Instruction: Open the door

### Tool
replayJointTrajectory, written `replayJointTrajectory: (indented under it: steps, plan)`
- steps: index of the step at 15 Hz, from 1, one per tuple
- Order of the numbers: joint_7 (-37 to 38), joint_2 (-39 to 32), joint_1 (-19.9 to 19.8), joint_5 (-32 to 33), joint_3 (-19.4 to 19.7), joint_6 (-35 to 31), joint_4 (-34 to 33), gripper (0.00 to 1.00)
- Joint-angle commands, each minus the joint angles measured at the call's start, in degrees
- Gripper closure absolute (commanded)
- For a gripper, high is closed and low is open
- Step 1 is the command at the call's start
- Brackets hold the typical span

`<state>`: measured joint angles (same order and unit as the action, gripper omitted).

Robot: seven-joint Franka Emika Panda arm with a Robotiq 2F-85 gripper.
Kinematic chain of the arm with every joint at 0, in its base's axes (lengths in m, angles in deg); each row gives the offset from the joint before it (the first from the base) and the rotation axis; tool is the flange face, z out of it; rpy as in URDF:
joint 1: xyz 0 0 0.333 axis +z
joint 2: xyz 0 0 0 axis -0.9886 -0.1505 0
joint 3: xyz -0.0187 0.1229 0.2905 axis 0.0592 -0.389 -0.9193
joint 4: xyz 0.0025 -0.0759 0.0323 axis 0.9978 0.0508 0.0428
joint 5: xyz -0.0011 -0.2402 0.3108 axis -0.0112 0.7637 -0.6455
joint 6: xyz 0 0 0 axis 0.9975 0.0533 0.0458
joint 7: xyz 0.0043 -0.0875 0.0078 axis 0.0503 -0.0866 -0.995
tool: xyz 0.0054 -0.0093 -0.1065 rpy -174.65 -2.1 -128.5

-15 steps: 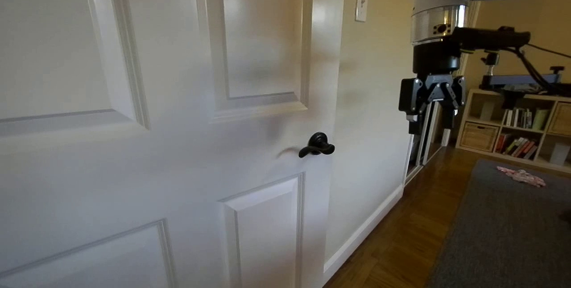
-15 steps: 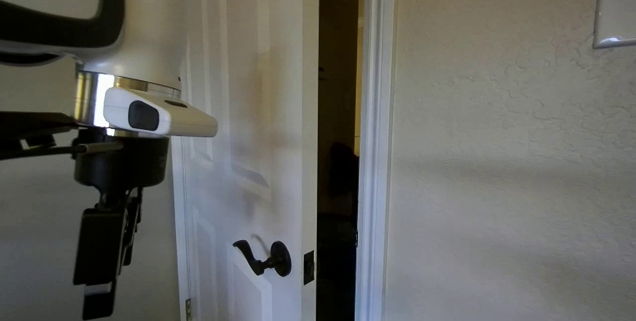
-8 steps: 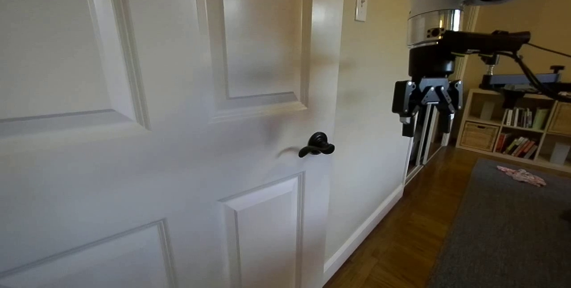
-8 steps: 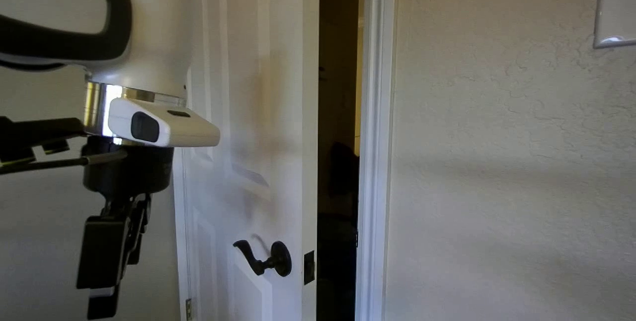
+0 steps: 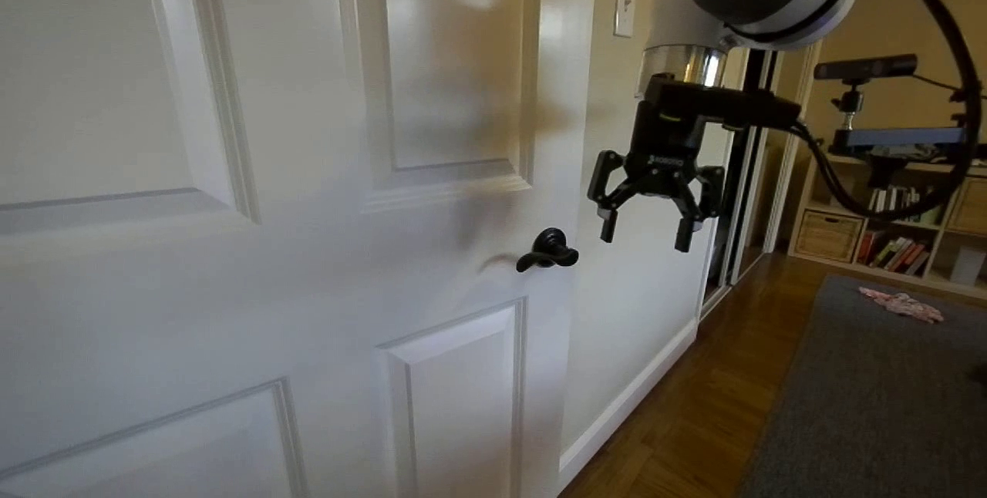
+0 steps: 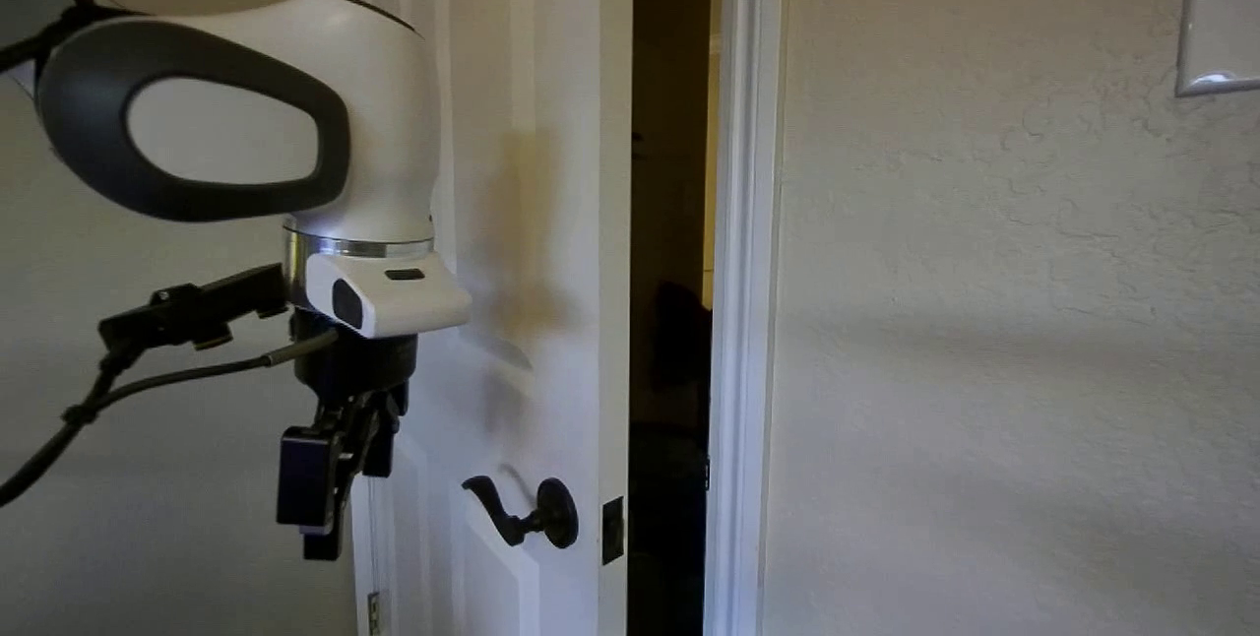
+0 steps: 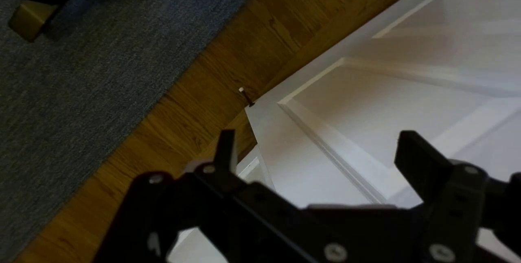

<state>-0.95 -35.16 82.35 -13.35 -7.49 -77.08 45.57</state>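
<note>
The large white panelled door [image 5: 324,290] stands ajar; its edge and the gap beside it show in an exterior view [image 6: 612,222]. Its black lever handle [image 5: 549,250] also shows in an exterior view [image 6: 532,518]. My gripper [image 5: 645,233] points down, open and empty, in front of the door and apart from the handle. In an exterior view the gripper [image 6: 346,513] hangs left of the handle, its fingertips near handle height. In the wrist view the open fingers [image 7: 317,143] frame the door's lower panels [image 7: 386,92]. The handle is out of the wrist view.
A dark gap [image 6: 669,222] lies between door and white frame [image 6: 743,272]. A wall with a light switch [image 5: 625,5] runs beyond the door edge. A grey rug [image 5: 848,398] lies on the wood floor [image 5: 655,444]. A shelf [image 5: 825,205] and mounted camera [image 5: 864,68] stand behind the arm.
My gripper has moved closer to the door and handle and has turned about its vertical axis. It stays open. The door and handle have not moved.
</note>
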Motion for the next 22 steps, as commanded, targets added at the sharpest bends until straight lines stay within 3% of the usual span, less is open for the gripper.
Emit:
replayJointTrajectory:
  steps: [1, 6, 12, 22]
  plan:
    - [10.3, -4.5, 2.3, 0.2, 1.4, -3.9, -5.0, 0.0]
    - [23.0, -8.9, 3.5, -1.2, 1.6, -6.3, -10.2, 0.0]
    - [32.4, -13.4, 4.8, -0.1, 2.0, -9.0, -14.2, 0.0]
    - [37.2, -16.2, 6.3, 1.5, 3.1, -11.6, -14.2, 0.0]
